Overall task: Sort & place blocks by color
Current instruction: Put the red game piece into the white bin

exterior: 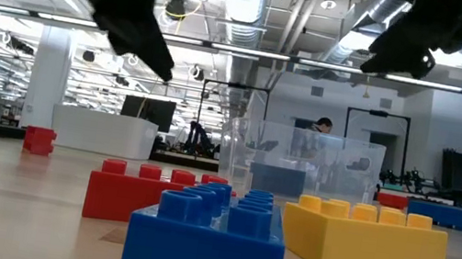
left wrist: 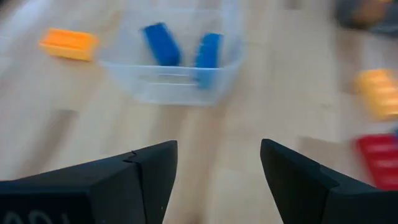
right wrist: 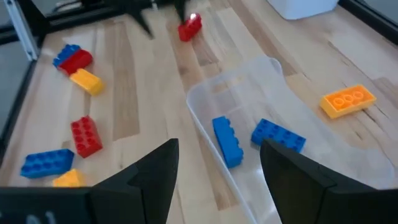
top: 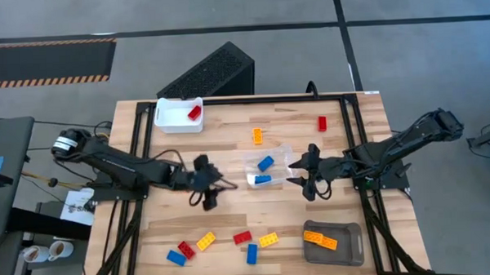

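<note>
My left gripper [top: 216, 186] [left wrist: 217, 155] hovers open and empty to the left of the clear tray [top: 280, 153]. My right gripper [top: 297, 176] [right wrist: 219, 155] hovers open and empty at that tray's right side. Two blue blocks [right wrist: 227, 140] [right wrist: 278, 134] lie inside the clear tray. A red block [top: 194, 113] lies in the white tray [top: 172, 117], and orange blocks [top: 320, 238] lie in the grey tray [top: 350, 230]. Loose on the table are an orange block [top: 257, 136], a red block [top: 322, 123] and several red, blue and yellow blocks [top: 243, 237] near the near edge.
In the right wrist view another red block [right wrist: 189, 28] lies on the table close to my left gripper's fingers. A black box [top: 210, 72] stands beyond the far edge. Black frame rails [top: 139, 133] run along the table's sides. Bare wood lies between the clear tray and the near-edge blocks.
</note>
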Robot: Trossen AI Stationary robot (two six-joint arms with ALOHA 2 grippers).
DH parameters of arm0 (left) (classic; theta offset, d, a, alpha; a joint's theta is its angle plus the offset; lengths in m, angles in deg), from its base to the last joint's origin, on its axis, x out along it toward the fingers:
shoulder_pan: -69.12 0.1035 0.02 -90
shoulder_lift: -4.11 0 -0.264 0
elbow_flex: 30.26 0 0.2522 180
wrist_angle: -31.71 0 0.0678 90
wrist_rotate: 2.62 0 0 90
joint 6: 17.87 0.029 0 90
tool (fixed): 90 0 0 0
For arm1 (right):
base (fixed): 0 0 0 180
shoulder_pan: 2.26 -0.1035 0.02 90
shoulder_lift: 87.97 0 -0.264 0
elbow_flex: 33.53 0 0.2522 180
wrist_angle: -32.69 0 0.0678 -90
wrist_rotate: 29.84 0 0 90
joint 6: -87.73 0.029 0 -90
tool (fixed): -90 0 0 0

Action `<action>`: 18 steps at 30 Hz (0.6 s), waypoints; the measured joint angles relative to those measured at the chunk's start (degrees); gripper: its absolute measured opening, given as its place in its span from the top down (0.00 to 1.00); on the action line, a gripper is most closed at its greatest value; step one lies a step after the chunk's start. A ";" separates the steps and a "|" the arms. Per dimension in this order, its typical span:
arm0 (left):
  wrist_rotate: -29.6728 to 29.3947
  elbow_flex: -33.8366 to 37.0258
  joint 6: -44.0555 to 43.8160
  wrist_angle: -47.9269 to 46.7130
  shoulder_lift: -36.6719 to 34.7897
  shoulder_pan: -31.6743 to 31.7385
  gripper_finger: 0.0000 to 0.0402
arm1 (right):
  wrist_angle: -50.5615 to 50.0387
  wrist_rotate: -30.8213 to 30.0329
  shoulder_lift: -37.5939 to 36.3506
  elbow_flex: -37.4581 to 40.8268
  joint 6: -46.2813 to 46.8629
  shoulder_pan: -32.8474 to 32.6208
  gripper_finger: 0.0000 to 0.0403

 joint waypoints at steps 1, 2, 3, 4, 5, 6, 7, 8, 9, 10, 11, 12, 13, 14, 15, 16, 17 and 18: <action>0.92 0.99 -1.27 2.12 -0.01 -1.15 0.47 | 0.34 -0.26 0.02 0.00 0.03 -0.37 0.38; 1.75 1.96 -2.26 3.79 0.01 -2.38 0.47 | 0.66 -0.57 0.02 0.02 0.05 -0.62 0.38; 2.39 2.98 -3.15 5.56 0.25 -3.70 0.47 | 1.18 -1.11 0.02 0.02 0.06 -0.91 0.38; 2.64 3.78 -3.92 7.67 0.97 -4.87 0.47 | 1.58 -1.59 0.02 0.02 0.05 -1.13 0.38; 2.60 4.35 -4.59 9.38 1.93 -6.03 0.47 | 1.68 -2.01 0.03 0.02 0.05 -1.22 0.38; 2.44 4.72 -5.46 9.72 2.87 -7.17 0.47 | 1.73 -2.44 0.05 0.02 0.05 -1.28 0.38; 2.09 4.78 -6.45 9.24 3.97 -8.20 0.47 | 2.16 -2.67 0.05 0.02 0.05 -1.26 0.38; 2.15 4.73 -7.44 9.68 5.43 -9.04 0.47 | 2.55 -2.70 0.05 0.02 0.03 -1.23 0.38; 2.38 4.53 -8.40 9.91 6.86 -9.71 0.47 | 2.61 -2.77 0.05 0.02 0.04 -1.22 0.38; 2.93 4.25 -9.10 9.85 8.08 -10.43 0.47 | 2.66 -2.87 0.05 0.02 0.03 -1.12 0.38; 3.60 3.80 -9.48 9.75 9.12 -11.12 0.47 | 2.86 -2.89 0.05 0.02 0.03 -0.96 0.38; 4.62 2.97 -9.59 9.80 10.51 -11.78 0.47 | 2.97 -2.92 0.05 0.02 0.03 -0.93 0.38; 6.18 2.18 -9.53 9.64 11.68 -12.50 0.47 | 2.97 -2.92 0.05 0.02 0.03 -0.91 0.38; 7.25 1.69 -9.50 8.03 12.21 -13.39 0.47 | 2.97 -2.92 0.05 0.02 -0.02 -0.91 0.38; 8.26 1.08 -9.52 5.81 12.67 -14.13 0.47 | 2.99 -2.92 0.05 0.02 -0.07 -0.91 0.38; 8.95 0.11 -9.76 4.05 13.24 -14.82 0.47 | 2.96 -2.91 0.05 0.02 -0.12 -0.91 0.38; 9.45 -0.76 -10.09 2.29 13.39 -15.44 0.47 | 2.85 -2.91 0.08 0.02 -0.15 -0.91 0.38; 9.65 -1.73 -10.56 -0.02 13.27 -15.94 0.47 | 2.80 -2.92 0.08 0.02 -0.28 -0.91 0.38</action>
